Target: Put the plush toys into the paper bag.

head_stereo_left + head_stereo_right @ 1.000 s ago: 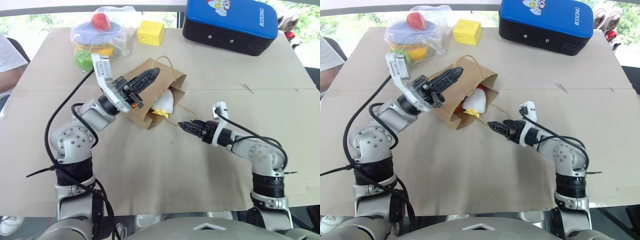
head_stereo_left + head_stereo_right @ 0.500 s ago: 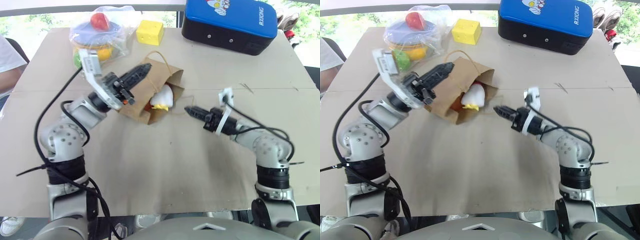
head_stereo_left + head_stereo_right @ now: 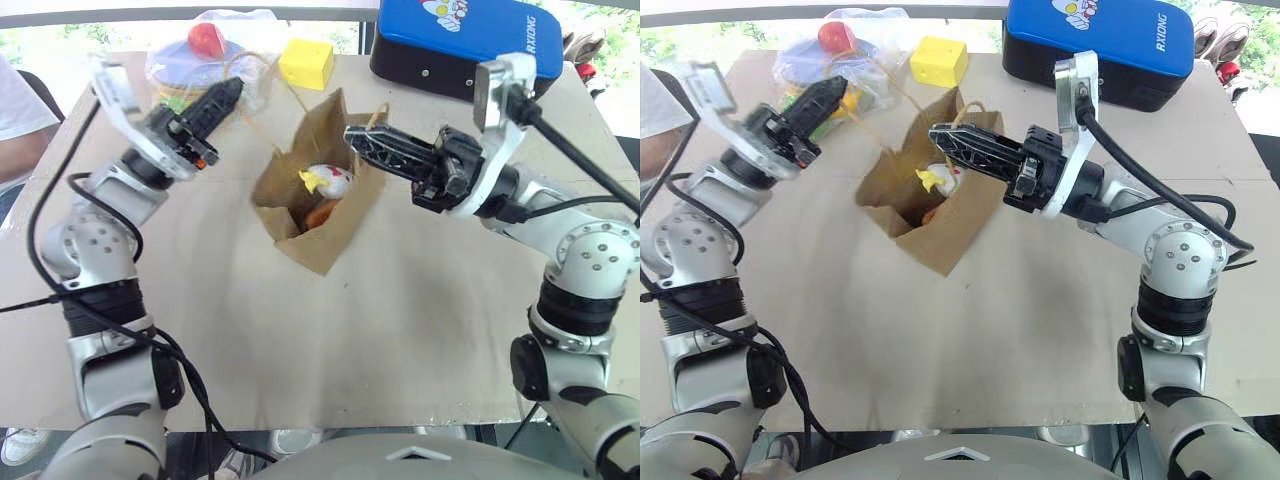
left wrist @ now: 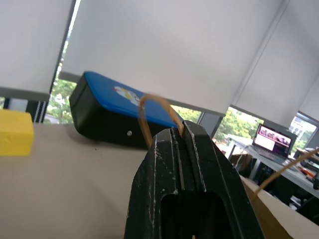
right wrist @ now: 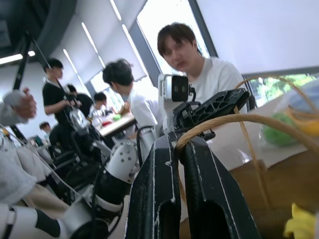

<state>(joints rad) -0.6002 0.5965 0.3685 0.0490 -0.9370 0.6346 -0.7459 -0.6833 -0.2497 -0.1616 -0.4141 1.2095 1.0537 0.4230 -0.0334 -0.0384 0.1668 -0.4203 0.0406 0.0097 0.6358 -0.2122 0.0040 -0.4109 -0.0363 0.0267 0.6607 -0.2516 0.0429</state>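
Brown kraft paper bag (image 3: 318, 205) stands mid-desk, mouth up, both plush toys inside: white chicken (image 3: 328, 180) above orange-brown lump (image 3: 318, 215); the task appears essentially complete. Left tool (image 3: 232, 90) and right tool (image 3: 352, 134) each pinch a tan cord handle (image 5: 234, 122). Far: blue-topped black case (image 3: 470, 40), yellow cheese-like block (image 3: 306, 62); nothing obstructs.

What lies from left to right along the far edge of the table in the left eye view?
Clear plastic bag of colourful toys → yellow cheese-like block → blue and black case.
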